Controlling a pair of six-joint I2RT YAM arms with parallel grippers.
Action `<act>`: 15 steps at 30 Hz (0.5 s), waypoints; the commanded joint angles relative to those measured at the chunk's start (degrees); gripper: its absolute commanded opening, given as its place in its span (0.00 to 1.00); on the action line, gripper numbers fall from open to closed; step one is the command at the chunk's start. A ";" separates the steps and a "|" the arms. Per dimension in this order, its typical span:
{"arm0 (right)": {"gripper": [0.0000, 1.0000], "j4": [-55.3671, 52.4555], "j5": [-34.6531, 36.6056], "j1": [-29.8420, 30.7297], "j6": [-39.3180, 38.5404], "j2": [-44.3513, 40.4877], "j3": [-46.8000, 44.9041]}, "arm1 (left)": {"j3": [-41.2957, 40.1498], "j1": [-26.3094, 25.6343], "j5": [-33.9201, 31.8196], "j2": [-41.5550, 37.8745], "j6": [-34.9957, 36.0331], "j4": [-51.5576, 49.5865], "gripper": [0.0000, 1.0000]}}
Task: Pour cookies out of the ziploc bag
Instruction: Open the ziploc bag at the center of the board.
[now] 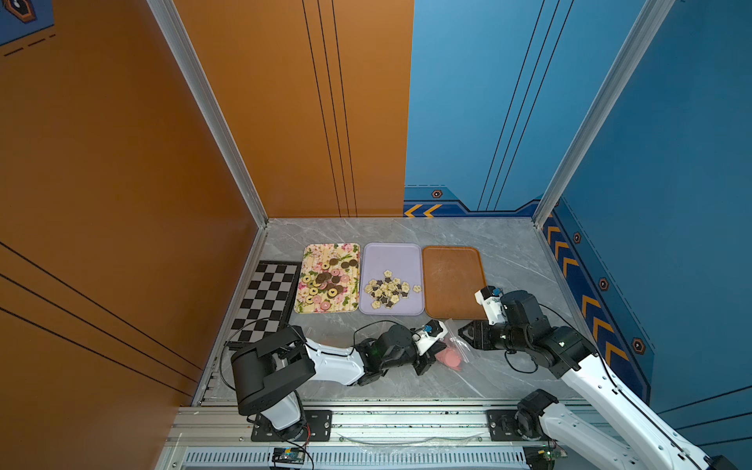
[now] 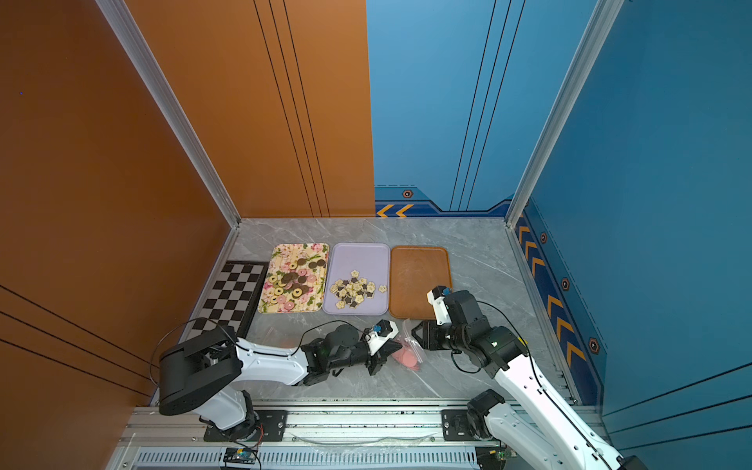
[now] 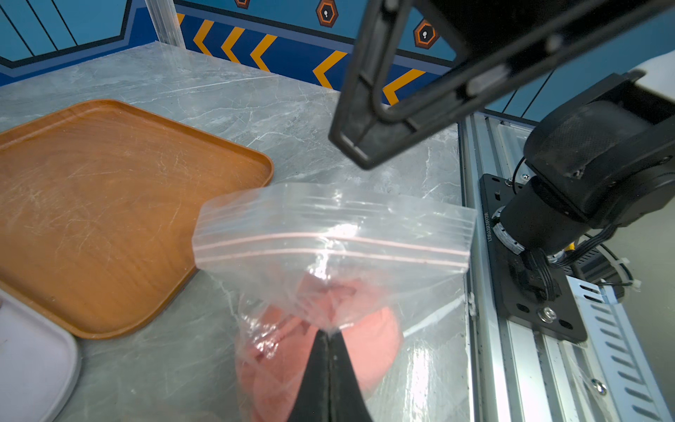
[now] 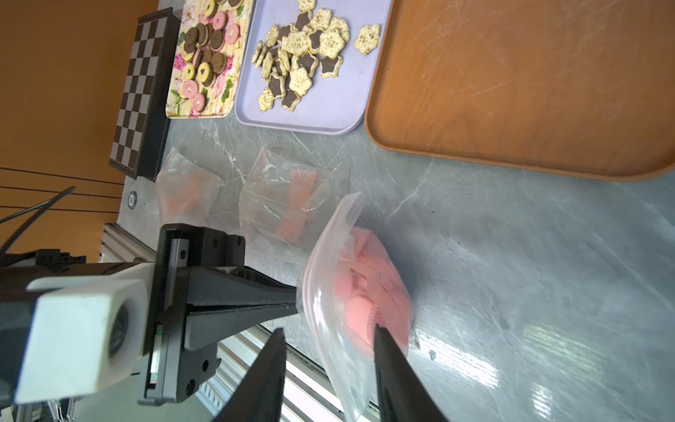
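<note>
The clear ziploc bag (image 1: 455,349) (image 2: 412,349) stands off the table's front middle, its pink zip strip (image 3: 328,244) closed. Plain pink cookies (image 3: 369,347) (image 4: 369,292) sit bunched inside it. My left gripper (image 3: 330,332) (image 1: 433,355) is shut, pinching the bag's film just over the cookies. My right gripper (image 4: 328,329) (image 1: 462,331) is open on the bag's other side, its fingers spread around the bag's edge without clamping it. The empty orange tray (image 1: 451,280) (image 3: 109,204) lies just behind.
A purple tray (image 1: 390,256) holds cream and dark star cookies (image 1: 386,289). A floral tray (image 1: 325,250) holds round cookies (image 1: 325,285). A chessboard (image 1: 264,301) lies far left. Two flat clear bags (image 4: 190,182) (image 4: 288,197) lie under the left arm.
</note>
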 commanded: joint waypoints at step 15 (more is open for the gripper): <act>0.43 6.99 3.18 1.73 1.19 3.67 -7.15 | -4.42 2.33 1.13 -3.46 -5.01 6.36 0.00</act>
